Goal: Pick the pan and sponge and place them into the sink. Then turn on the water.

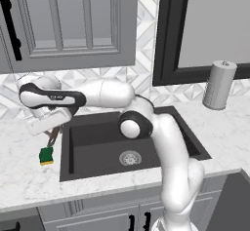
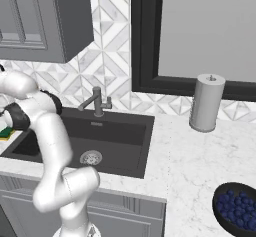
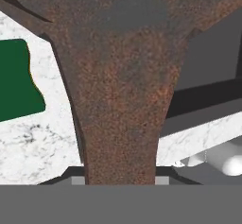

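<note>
Held by its long brown handle: the pan [image 3: 124, 76], rust-brown and rough, lifted just left of the sink [image 1: 97, 142] above the white marble table [image 1: 24, 176]. Judged rigid and fairly heavy, bowl weight likely to lever against a grip on the handle; hold close to the bowl judged steadier. Clamped shut on that handle: the tool [image 1: 50, 136]. Lay just below on the table, green and small: the sponge [image 1: 46, 155], judged light and squashy. Stood at the far rim, grey: the faucet [image 2: 96, 102].

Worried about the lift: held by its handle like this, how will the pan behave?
The pan looks rigid, so it probably won't flex. Gripped on its long handle, the round body likely droops or swings. Its rough rusty surface should resist slipping in the gripper.
</note>
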You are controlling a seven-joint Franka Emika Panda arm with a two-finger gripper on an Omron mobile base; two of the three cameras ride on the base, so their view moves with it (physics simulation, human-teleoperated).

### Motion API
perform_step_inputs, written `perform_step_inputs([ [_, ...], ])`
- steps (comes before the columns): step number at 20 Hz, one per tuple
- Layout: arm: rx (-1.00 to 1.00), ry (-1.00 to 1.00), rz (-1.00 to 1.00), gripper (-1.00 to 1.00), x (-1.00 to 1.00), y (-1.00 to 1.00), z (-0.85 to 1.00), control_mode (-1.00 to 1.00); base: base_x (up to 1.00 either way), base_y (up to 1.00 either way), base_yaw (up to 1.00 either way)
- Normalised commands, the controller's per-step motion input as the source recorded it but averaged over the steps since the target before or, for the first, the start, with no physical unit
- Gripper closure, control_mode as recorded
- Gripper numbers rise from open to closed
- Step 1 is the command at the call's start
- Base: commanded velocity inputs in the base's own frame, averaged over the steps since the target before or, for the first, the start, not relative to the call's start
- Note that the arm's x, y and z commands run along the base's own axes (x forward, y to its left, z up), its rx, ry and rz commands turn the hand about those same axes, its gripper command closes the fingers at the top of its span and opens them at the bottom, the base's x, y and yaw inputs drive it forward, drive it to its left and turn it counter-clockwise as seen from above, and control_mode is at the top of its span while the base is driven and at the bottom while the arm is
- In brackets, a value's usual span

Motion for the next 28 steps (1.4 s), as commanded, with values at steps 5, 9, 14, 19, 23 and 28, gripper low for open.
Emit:
perform_step_inputs([
  [5,0.11,-0.13,-0.07,1.0,-0.19,-0.62,0.0,-1.0,0.0,0.0,0.0],
  [9,0.1,-0.08,-0.07,1.0,-0.15,-0.64,-0.01,-1.0,0.0,0.0,0.0],
  [14,0.05,0.0,-0.09,1.0,-0.01,-0.46,-0.01,-1.0,0.0,0.0,0.0],
  [19,0.02,0.0,-0.02,1.0,0.0,0.01,-0.02,-1.0,0.0,0.0,0.0],
  [23,0.0,0.0,0.0,1.0,0.0,0.0,0.0,-1.0,0.0,0.0,0.0],
  [28,0.0,0.0,0.0,1.0,0.0,0.0,0.0,-1.0,0.0,0.0,0.0],
])
